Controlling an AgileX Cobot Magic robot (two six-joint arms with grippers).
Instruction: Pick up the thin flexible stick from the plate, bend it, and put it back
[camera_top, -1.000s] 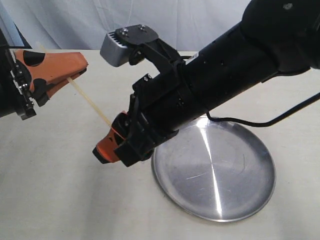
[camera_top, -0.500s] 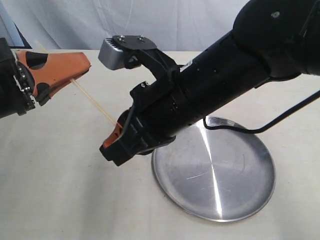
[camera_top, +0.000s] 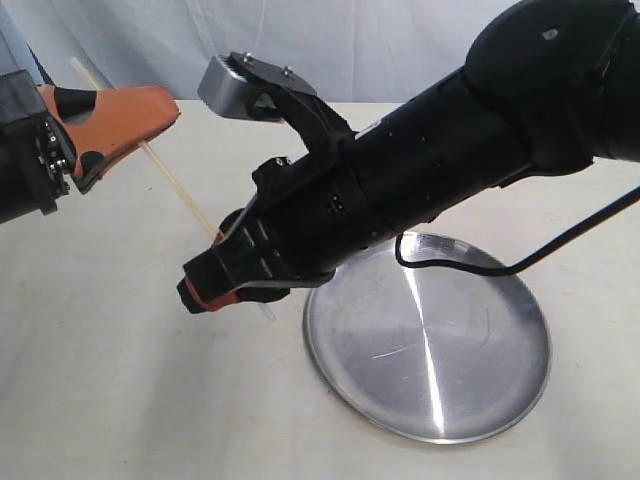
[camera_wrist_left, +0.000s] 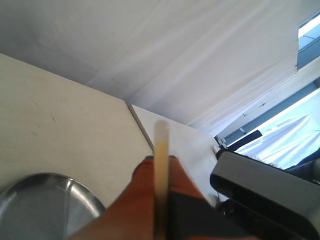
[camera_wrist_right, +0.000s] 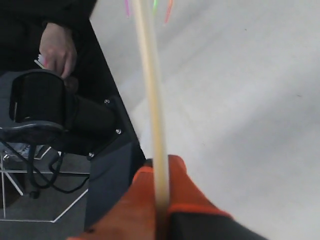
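Observation:
The thin flexible stick is a pale cream strand held in the air, left of the plate, running straight between both grippers. My left gripper is shut on its upper end, and a short tip pokes out behind the orange fingers. My right gripper is shut on its lower end, just off the plate's left rim. Up close the stick passes between the left gripper fingers, and the stick between the right gripper fingers. The shiny silver plate lies bare on the table.
The plate rests on a cream tabletop. My right arm stretches across above the plate's far side, a black cable hanging over the rim. A white curtain hangs behind; a person's hand shows off the table.
My right gripper has moved slightly left with its end of the stick. The left gripper has shifted a little. The stick stays straight between them.

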